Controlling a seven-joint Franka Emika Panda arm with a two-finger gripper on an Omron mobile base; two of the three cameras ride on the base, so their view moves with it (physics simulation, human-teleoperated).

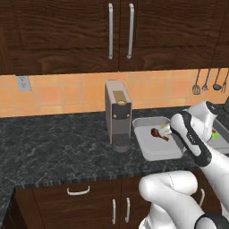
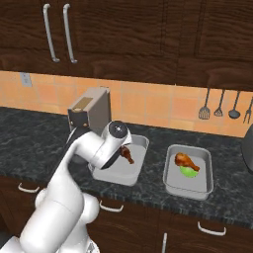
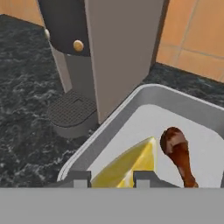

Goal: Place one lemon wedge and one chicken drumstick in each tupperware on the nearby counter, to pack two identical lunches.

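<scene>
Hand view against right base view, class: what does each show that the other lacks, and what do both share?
Hand view alone: the yellow lemon wedge between the claw fingertips, over the left tupperware. Right base view alone: the second tupperware with the golden drumstick on the green wedge. Both: the dark drumstick, coffee machine, counter.

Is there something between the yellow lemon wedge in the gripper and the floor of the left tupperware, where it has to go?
Nothing visible. The gripper holds the yellow lemon wedge over bare floor of the left tupperware; the dark chicken drumstick lies apart, beside it.
</scene>
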